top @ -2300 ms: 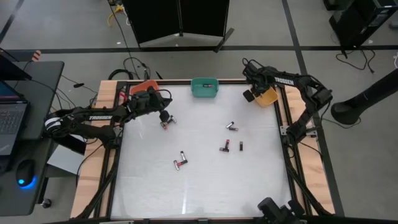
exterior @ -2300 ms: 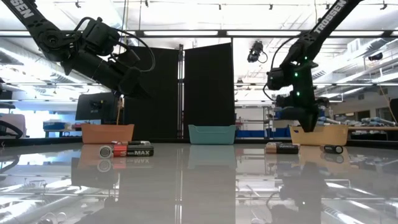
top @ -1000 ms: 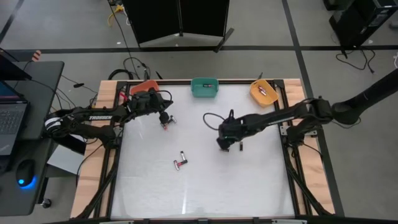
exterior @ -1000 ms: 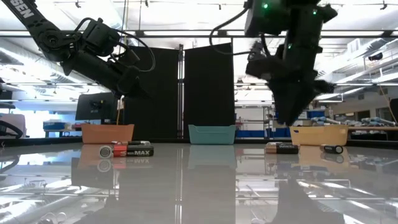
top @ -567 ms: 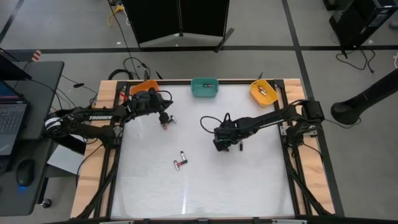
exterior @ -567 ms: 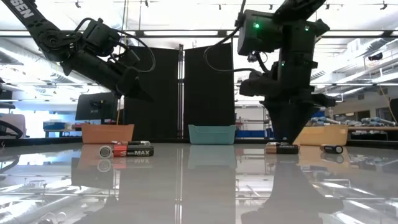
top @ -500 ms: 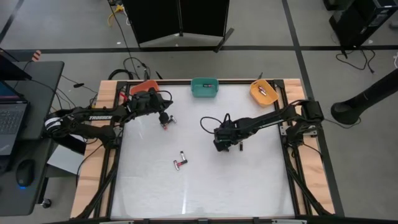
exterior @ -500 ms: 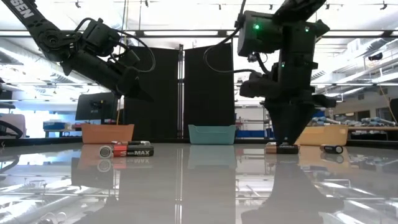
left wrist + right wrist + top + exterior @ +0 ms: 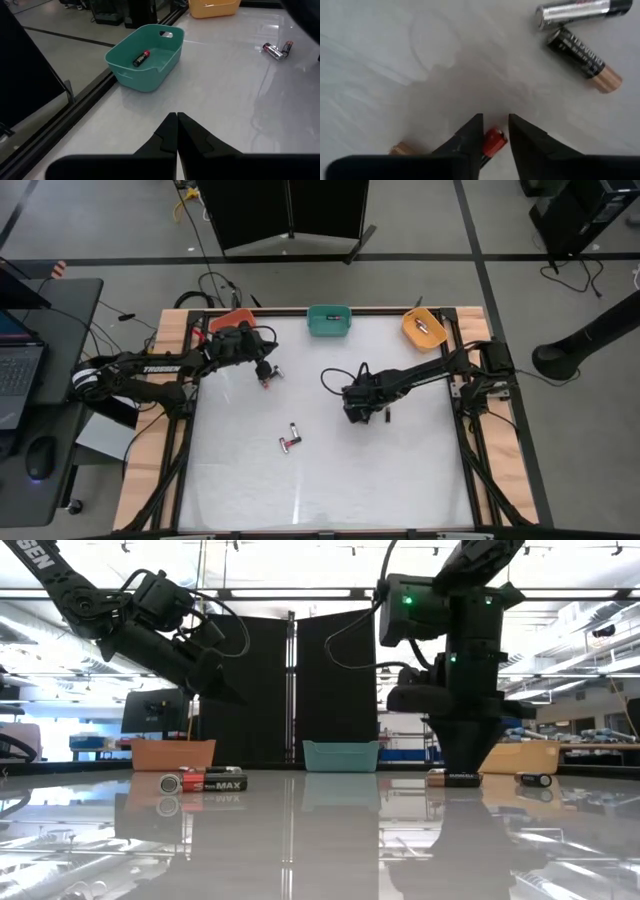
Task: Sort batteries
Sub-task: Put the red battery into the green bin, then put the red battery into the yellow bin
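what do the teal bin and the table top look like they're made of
Teal bin: probably moulded plastic, with a smooth, even matte colour, rounded corners and a cut-out handle slot. Table top: some glossy white sheet, perhaps laminate or acrylic; it mirrors the bins and batteries.

red battery (image 9: 492,141) | mostly hidden (between right end effector (image 9: 494,134) fingers)

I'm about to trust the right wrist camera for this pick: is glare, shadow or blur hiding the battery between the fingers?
Right wrist view: a soft shadow darkens the table, but the red-ended battery between the right gripper fingers reads clearly; the fingers themselves have clear edges. Low view: the glossy table mirrors the ceiling lights.
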Controlling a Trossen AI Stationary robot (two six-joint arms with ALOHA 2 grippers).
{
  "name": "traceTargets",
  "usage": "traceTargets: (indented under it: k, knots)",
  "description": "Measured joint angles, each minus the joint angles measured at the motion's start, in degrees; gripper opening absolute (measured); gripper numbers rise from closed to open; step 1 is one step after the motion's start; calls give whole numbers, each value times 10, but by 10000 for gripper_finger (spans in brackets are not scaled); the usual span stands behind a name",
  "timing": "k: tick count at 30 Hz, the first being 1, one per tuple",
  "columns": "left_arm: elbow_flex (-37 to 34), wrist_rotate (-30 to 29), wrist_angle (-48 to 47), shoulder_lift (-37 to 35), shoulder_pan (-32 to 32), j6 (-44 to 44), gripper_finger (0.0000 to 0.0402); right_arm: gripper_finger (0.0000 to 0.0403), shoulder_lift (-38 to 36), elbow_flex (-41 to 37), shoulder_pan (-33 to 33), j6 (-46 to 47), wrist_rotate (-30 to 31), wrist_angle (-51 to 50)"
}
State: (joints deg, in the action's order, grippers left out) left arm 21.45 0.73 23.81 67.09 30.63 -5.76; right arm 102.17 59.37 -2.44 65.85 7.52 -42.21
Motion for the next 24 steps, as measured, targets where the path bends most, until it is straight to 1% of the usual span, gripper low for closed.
traceTargets:
  k: [7, 9, 11, 13, 17, 24]
  knots:
    - [0, 0, -2, 0, 0, 0, 11, 21, 0, 0, 2, -26, 18, -3]
    - [0, 0, -2, 0, 0, 0, 11, 13, 0, 0, 7, -33, 19, -4]
    - [0, 0, -2, 0, 0, 0, 11, 13, -2, 0, 12, -44, 18, -7]
    - [0, 0, -2, 0, 0, 0, 11, 24, -8, 0, 17, -47, 18, -13]
    - [0, 0, -2, 0, 0, 0, 11, 65, -27, 0, 23, -38, -7, -19]
    - [0, 0, -11, 0, 0, 0, 11, 132, -40, 0, 8, 20, -64, -19]
